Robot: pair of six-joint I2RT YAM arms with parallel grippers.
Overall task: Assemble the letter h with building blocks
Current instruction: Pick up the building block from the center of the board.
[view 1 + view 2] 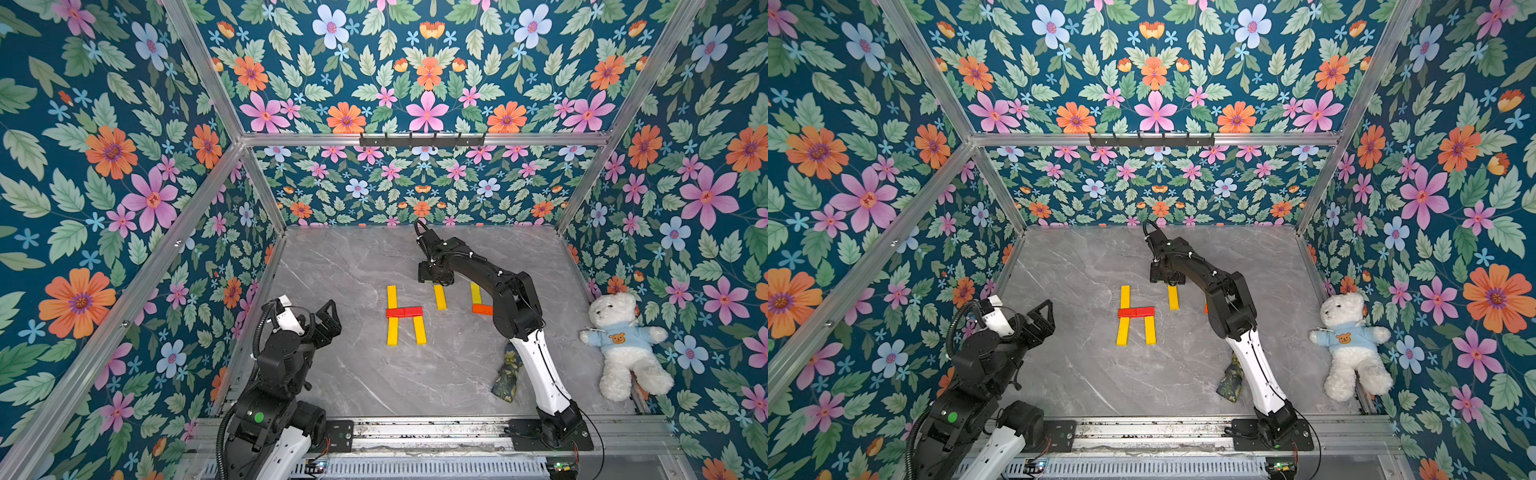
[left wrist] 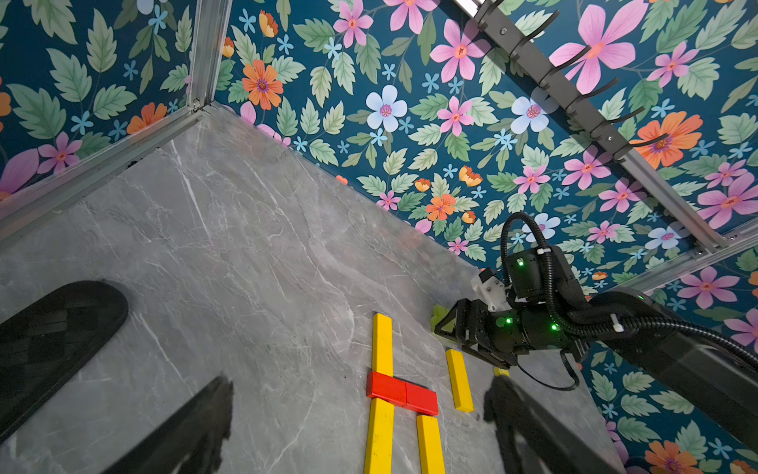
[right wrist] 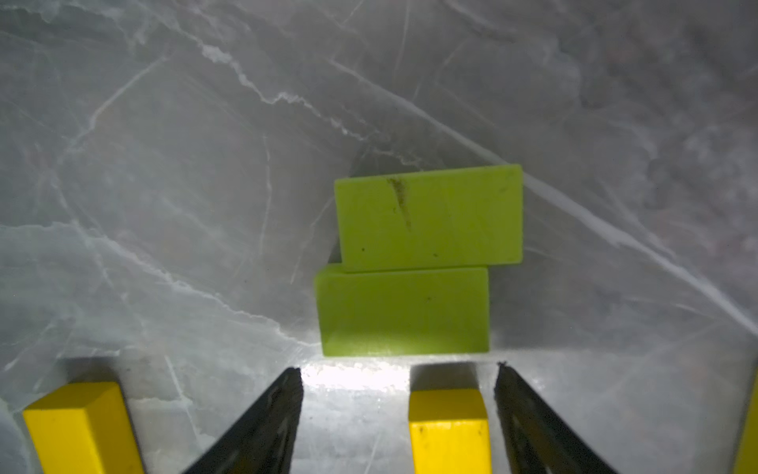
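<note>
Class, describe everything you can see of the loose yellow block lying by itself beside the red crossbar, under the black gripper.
The loose yellow block is a glossy rectangular bar, plastic or painted wood by its look, with small dark specks on top. It lies flat on the grey marble-look tabletop, roughly parallel to the letter's yellow uprights, apart from the red crossbar. Its far end sits between the open right gripper's jaws, a gap showing on each side.

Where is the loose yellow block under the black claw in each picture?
Both top views: short glossy yellow block right of the red crossbar.
Left wrist: block beside that crossbar.
Right wrist: block between the fingertips.
Shared landmark: black right gripper over its far end.
</note>
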